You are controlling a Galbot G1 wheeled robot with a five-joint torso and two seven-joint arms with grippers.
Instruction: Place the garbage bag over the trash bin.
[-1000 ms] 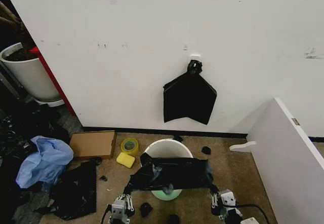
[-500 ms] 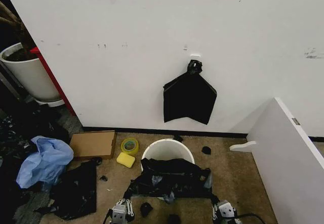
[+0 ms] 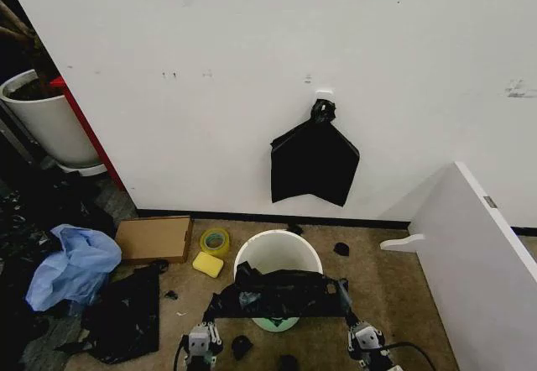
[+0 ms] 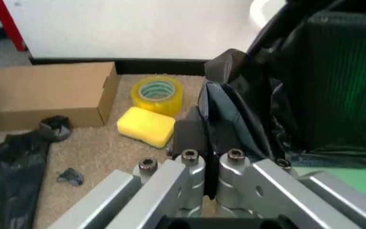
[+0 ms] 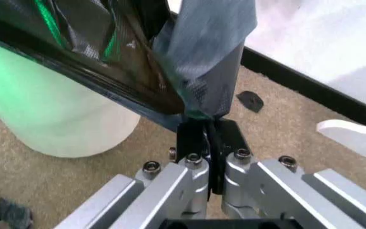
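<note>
Garbage bag: thin glossy black plastic, crinkled, stretched sideways into a wide band between the two grippers. It hangs in front of the near side of the trash bin, covering the bin's near rim and upper front; the far part of the rim and the white interior are uncovered. Bin is round, cream-white, with its lower wall, lit green, showing under the bag's lower edge. In the wrist views the film lets green light through where it lies against the bin.

Left gripper: low in the head view, at the bag's left corner. Left wrist view shows its fingers pressed together with a fold of black film clamped between them. Clenched on the bag.

Right gripper: at the bag's right corner, level with the left one. Right wrist view shows its fingers closed on a bunched corner of film, the bag rising from the pinch. Bin wall to the left of the fingertips.

Beside the left gripper, on the carpet: yellow sponge, roll of yellow tape, cardboard box, all apart from the bag.

No readable writing or labels on bag, bin or grippers.
</note>
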